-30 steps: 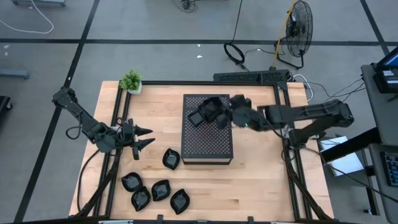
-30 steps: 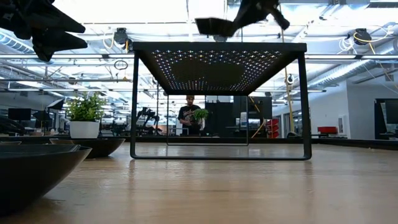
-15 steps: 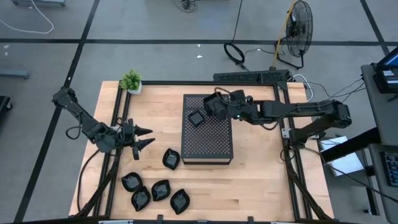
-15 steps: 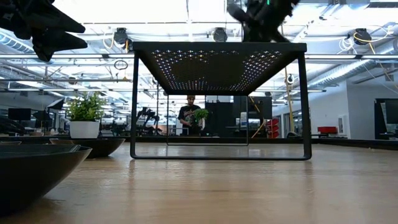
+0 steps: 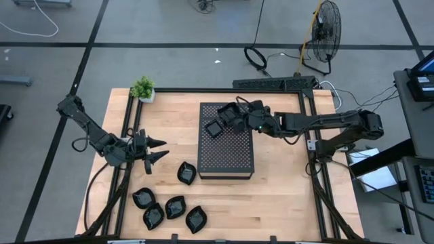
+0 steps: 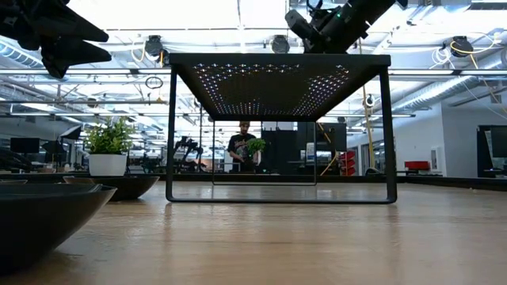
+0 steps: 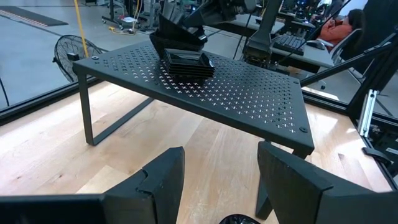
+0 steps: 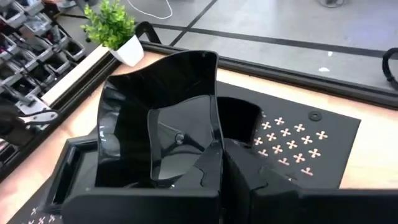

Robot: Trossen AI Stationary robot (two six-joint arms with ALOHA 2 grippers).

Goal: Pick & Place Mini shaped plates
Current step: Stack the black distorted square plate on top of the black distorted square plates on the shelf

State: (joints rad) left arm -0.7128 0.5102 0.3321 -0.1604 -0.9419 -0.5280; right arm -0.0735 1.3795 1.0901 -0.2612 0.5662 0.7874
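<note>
Landmark: perforated stand (image 5: 226, 141), dark, rectangular, raised on legs mid-table; all places below are given from it.
Right gripper (image 5: 232, 116): over the stand's top at its far end, fingers clamped shut on a wavy-rimmed plate (image 8: 163, 140), which it holds tilted.
Change: a second ago this gripper carried the plate higher and nearer the stand's middle; it has since come down and now sits low beside the stack.
Stack (image 7: 185, 61): square plates piled on the stand's top toward its far left corner, right beside the held plate.
Meaning for task: judged close to setting this plate down on or by the stack; release not yet made.
Left gripper (image 5: 154, 150): waiting off the stand's left side, fingers apart, holding nothing.
Remaining plates (image 5: 169, 207): one just off the stand's near left corner, four more clustered nearer the table's front edge, still to be moved.
</note>
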